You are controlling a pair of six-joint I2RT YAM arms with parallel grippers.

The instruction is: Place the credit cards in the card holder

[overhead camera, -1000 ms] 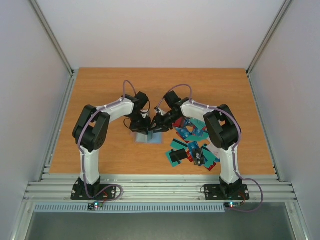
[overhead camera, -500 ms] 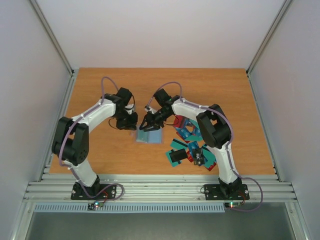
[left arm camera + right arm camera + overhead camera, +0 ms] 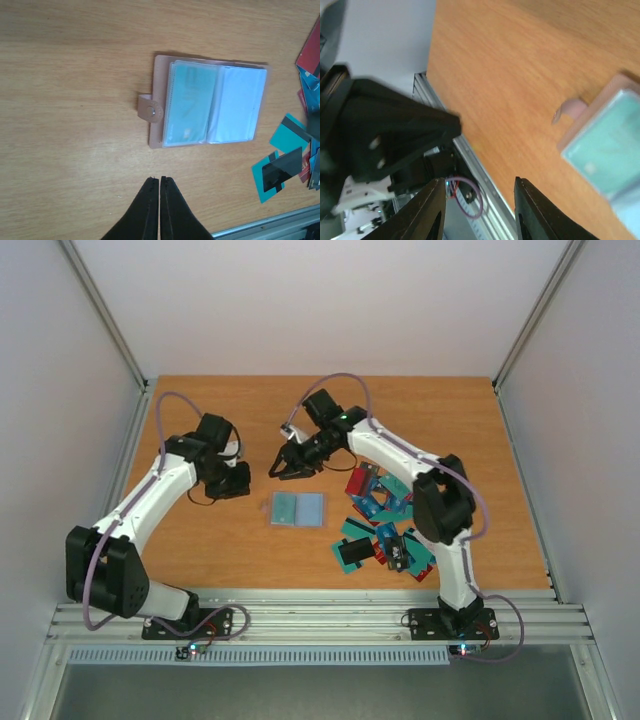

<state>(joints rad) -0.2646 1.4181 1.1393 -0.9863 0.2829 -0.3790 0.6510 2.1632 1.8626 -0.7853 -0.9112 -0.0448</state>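
Both grippers have drawn back from the holder (image 3: 297, 508) since a second ago, when they met over it. The left gripper (image 3: 236, 486) now sits to its left and the right gripper (image 3: 280, 470) beyond its far left corner.

One holder lies opened flat on the counter (image 3: 200, 530), touched by neither gripper. It shows two clear pockets side by side. The pocket nearer the snap tab (image 3: 150, 107) holds one teal card (image 3: 189, 104); the other looks pale and whitish, and its contents cannot be told.

One loose pile of cards (image 3: 385, 525) lies to the right of the holder, apart from it and beside the right arm's elbow. The cards overlap, so their number cannot be counted exactly. Most are teal with a black stripe, with some red and some blue.

Left gripper (image 3: 160, 200): clenched, fingers pressed together with nothing between them, pointing at the holder (image 3: 207, 102) from the tab side.

Right gripper (image 3: 477, 210): released, fingers spread, empty, above bare counter. A corner of the holder (image 3: 615, 135) shows at the right edge of its view, and the left arm (image 3: 385, 135) fills the left of it.
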